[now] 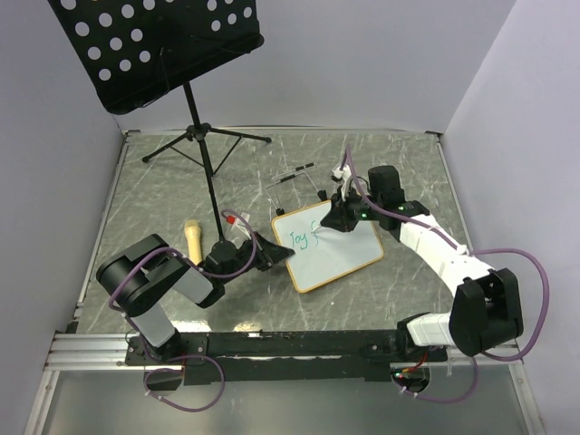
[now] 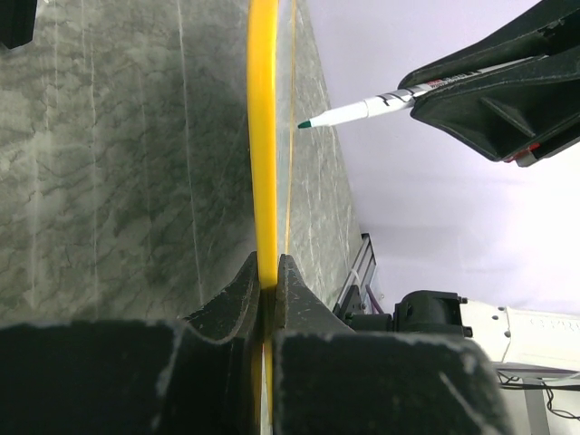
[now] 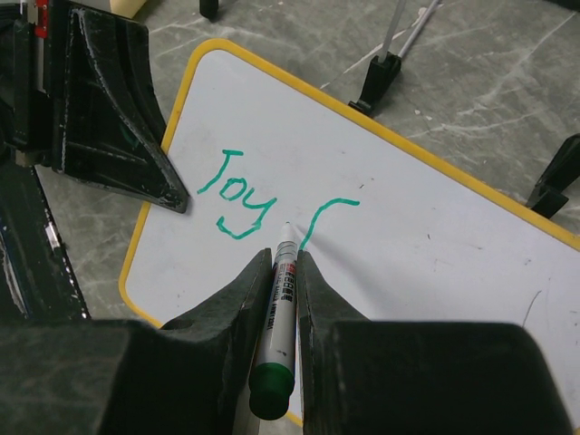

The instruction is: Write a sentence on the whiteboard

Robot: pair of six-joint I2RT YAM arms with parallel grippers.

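The whiteboard [image 1: 331, 249] stands tilted on the table in the middle, white with a tan-yellow frame. Green writing on it reads "Joy" [image 3: 234, 194] with a curved stroke beside it. My right gripper [image 3: 286, 258] is shut on a white marker with a green end [image 3: 279, 335], its tip just above the board beside the curved stroke. It also shows in the top view [image 1: 337, 217] over the board's upper edge. My left gripper [image 2: 269, 272] is shut on the board's frame edge [image 2: 263, 136], and in the top view [image 1: 276, 252] it sits at the board's left side.
A black perforated music stand [image 1: 154, 45] on a tripod stands at the back left. A yellowish cylinder [image 1: 193, 240] lies left of the left gripper. A thin wire easel [image 1: 294, 181] lies behind the board. Walls close in the table on three sides.
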